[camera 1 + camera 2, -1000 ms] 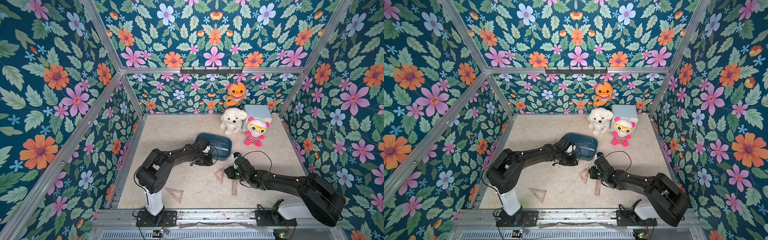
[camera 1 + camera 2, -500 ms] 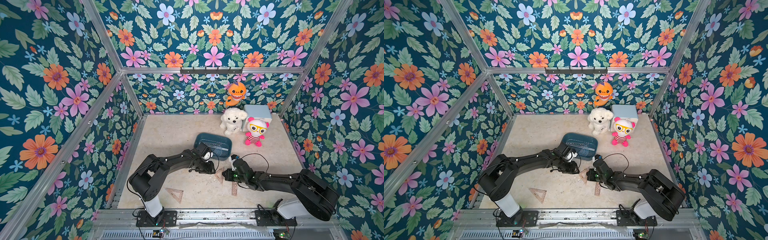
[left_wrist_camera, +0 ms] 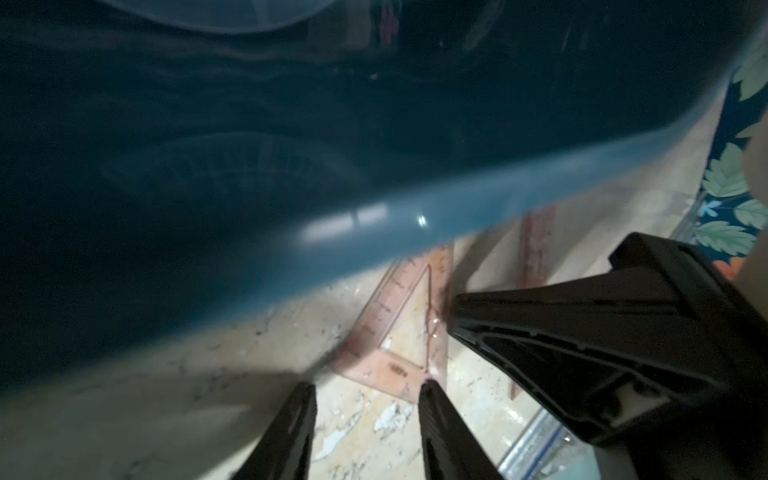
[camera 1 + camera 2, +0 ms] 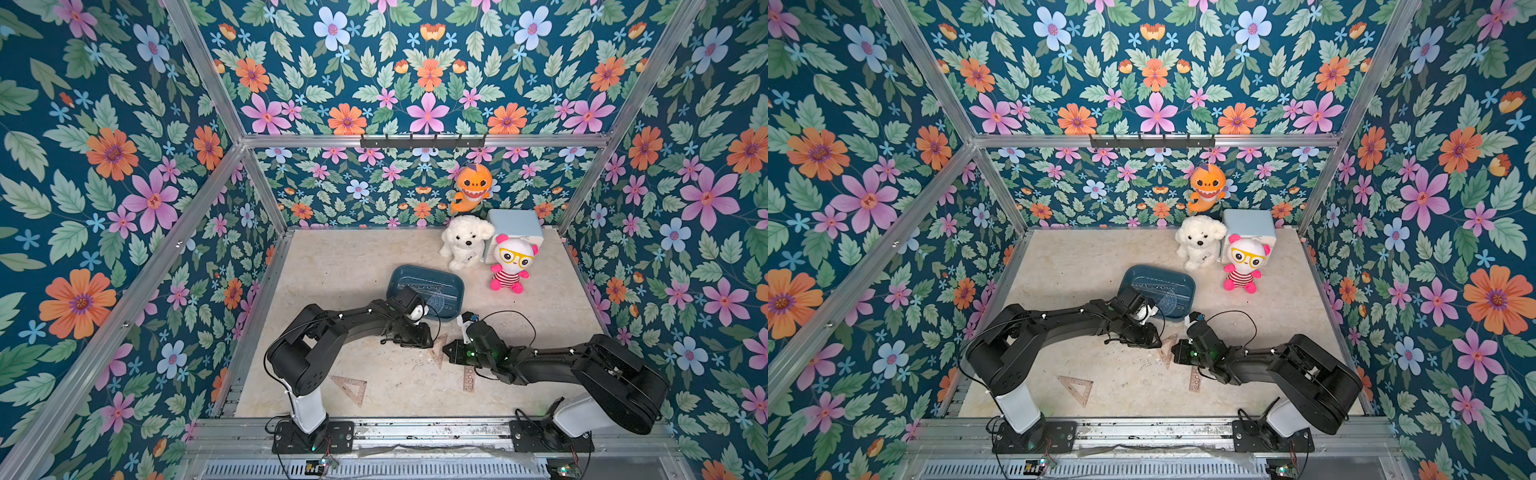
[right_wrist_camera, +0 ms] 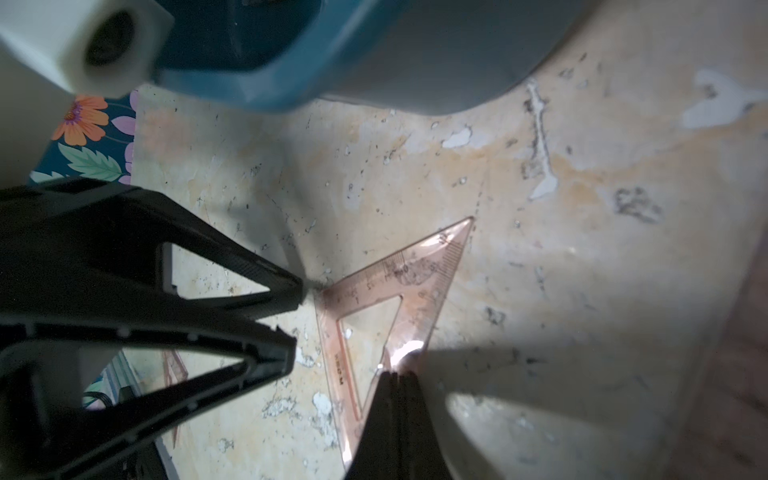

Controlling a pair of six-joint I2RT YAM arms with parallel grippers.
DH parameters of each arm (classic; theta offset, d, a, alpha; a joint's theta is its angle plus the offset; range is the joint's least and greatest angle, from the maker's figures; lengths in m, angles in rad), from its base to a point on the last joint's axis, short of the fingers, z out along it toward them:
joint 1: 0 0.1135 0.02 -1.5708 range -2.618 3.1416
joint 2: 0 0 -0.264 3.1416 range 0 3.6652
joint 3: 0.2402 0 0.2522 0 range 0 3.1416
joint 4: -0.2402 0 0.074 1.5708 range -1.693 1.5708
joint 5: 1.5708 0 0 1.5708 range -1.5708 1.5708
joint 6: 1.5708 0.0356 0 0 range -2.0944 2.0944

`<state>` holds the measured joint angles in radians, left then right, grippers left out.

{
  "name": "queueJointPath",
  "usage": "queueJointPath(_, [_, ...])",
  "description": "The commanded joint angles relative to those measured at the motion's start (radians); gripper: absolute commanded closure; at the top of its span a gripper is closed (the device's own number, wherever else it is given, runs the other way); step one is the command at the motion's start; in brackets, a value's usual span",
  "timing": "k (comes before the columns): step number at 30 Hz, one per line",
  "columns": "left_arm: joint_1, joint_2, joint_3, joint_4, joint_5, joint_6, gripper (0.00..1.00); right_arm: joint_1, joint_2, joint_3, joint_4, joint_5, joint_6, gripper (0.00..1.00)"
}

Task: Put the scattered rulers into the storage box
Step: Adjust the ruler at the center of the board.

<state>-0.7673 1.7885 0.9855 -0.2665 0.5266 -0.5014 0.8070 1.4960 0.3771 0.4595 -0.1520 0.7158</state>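
set square (image 5: 419,274) partly behind right gripper (image 5: 398,376), straight ruler (image 4: 468,379) — end beneath arm

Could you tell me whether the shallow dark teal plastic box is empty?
Not empty: in a top view the shallow dark teal plastic box holds a clear straight stencil ruler and a half-round clear protractor.

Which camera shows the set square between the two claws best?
The right wrist view: the set square lies flat on the table, nearly whole, scale marks visible. The left wrist view shows it blurred, partly behind the storage box rim. In both top views it is small, its marks too fine to read.
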Motion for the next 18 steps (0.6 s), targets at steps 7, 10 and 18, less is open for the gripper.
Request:
queueJointPath(7, [-0.017, 0.028, -0.011, -0.008, 0.009, -0.027, 0.55, 0.001, 0.026, -0.014, -0.006, 0.002, 0.008, 0.98])
queueJointPath(10, [-0.018, 0.018, -0.010, -0.017, -0.004, -0.026, 0.56, 0.001, 0.035, -0.013, 0.001, 0.000, 0.006, 0.99])
queueJointPath(18, [-0.006, -0.050, 0.037, -0.058, -0.118, -0.027, 0.57, -0.024, -0.173, 0.023, -0.198, 0.075, -0.047, 0.97])
